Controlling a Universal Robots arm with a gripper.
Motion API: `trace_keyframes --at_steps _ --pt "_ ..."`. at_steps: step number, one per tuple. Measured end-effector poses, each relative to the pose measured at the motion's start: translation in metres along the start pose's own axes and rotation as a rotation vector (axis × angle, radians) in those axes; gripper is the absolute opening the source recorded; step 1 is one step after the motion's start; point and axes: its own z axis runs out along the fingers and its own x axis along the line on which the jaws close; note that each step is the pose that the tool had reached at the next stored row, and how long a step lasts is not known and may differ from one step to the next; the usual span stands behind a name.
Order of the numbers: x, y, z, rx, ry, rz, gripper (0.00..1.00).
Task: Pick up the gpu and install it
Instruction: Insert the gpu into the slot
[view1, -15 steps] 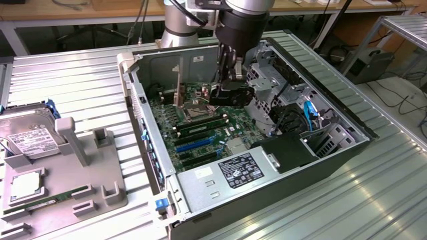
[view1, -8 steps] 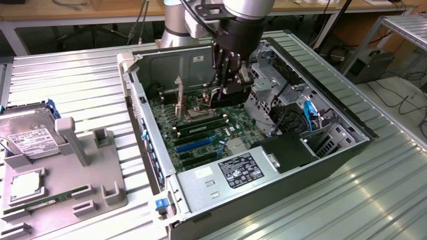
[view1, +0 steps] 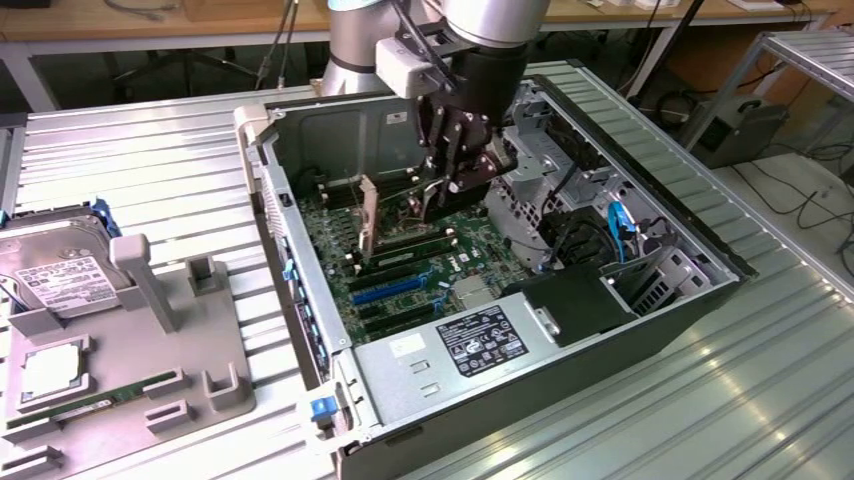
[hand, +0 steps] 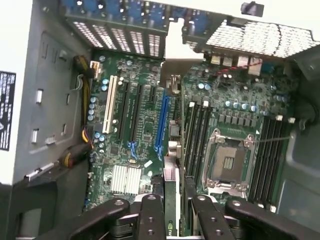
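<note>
While the arm hangs over the open computer case (view1: 667, 300), its claw (view1: 454, 188) reaches down inside, clenched on the gpu (view1: 411, 208). The card stands on edge over the motherboard (view1: 400, 280), with its pale metal bracket (view1: 367, 215) turned toward the rear wall of the case. From the exterior view I can see how things lie around it. The case rests on its side on the ribbed metal desk (view1: 147, 150). Well apart, at the exterior view's left, a grey holder (view1: 174, 340) carries a hard drive (view1: 60, 275) with a white label and a narrow green RAM stick (view1: 94, 400). The wrist view looks straight along the card. The two dark fingers (hand: 150, 217) press on either side of the gpu (hand: 170, 182), seen as a thin edge. Its bracket (hand: 176, 47) is up near the slotted rear panel. The card's edge runs just beside the long blue slot (hand: 161, 125), with a white slot (hand: 109, 105) further off and the CPU socket (hand: 227, 165) on the other side. Whether the card touches the board I cannot tell.
</note>
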Motion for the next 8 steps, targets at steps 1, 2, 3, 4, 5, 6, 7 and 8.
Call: trace_keyframes --at_steps 1,2,3,4,5,6,7,8 --pt "0.0 0.0 0.0005 -0.0002 0.0002 -0.02 0.26" --pt "0.0 0.0 0.0012 -0.0005 0.0004 -0.045 0.26" --pt "0.0 0.0 0.0017 -0.0008 0.0005 -0.063 0.26" --pt "0.0 0.0 0.0022 -0.001 0.0006 -0.082 0.26" --pt "0.0001 0.0 0.0027 -0.0014 0.0008 -0.101 0.26" --pt "0.0001 0.0 0.0033 -0.0017 0.0009 -0.124 0.26" --pt "0.0001 0.0 0.0038 -0.0021 0.0011 -0.144 0.26" --pt "0.0001 0.0 0.0042 -0.0024 0.0012 -0.161 0.26"
